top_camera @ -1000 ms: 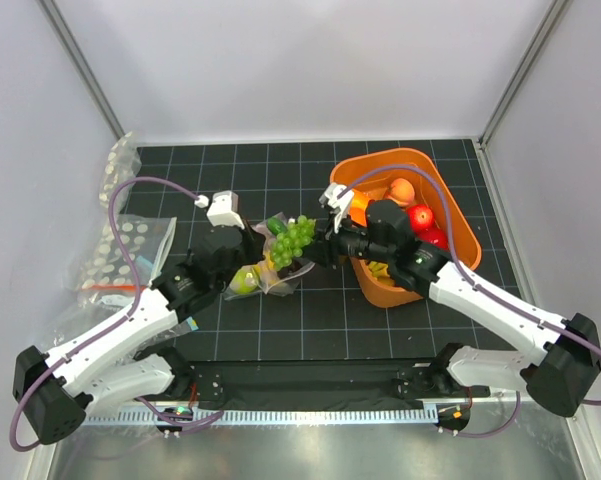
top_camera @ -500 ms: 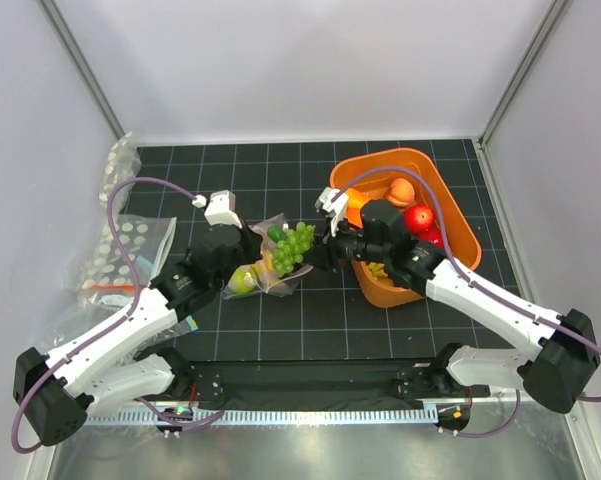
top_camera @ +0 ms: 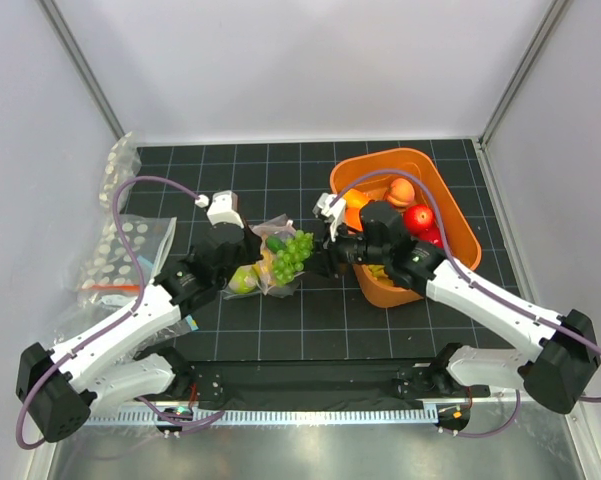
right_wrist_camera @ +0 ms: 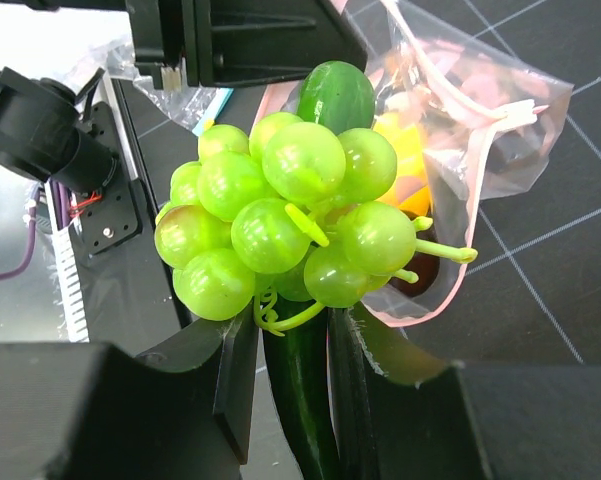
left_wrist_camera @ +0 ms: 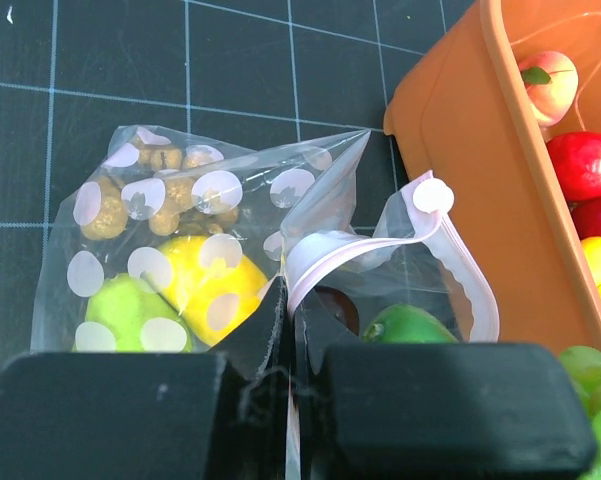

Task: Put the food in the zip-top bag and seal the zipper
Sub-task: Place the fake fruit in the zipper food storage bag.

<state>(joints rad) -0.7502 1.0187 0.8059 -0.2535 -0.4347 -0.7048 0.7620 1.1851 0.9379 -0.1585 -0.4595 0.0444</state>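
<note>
top external view, reading from the left: spare dotted bags (top_camera: 130, 250) lie at the edge of the desk (top_camera: 310, 330), out of play. next, the left arm's jaws are pinched tight on the near rim of the zip-top bag (left_wrist_camera: 180, 230), and the pink zipper (left_wrist_camera: 450, 260) loops up beside them. the bag lies mid-desk and already carries a green fruit (left_wrist_camera: 120, 310), a yellow fruit (left_wrist_camera: 205, 285) and a brown nut cluster (left_wrist_camera: 150, 200). its mouth faces right and gapes only partly.

just right of it, the right arm's jaws are narrowed on a long dark-green piece (right_wrist_camera: 335, 95) with the grape bunch (right_wrist_camera: 280, 215) sitting on top. i cannot tell whether they are one toy. the tip is at the mouth.

to do this well, i'd lift the held rim to widen the mouth and push in low and straight. release only once the grapes are past the zipper, since the wide bunch could snag the far lip.

the orange tub (top_camera: 450, 230), far right, holds a red apple (top_camera: 418, 217) and a peach (top_camera: 400, 190).
</note>
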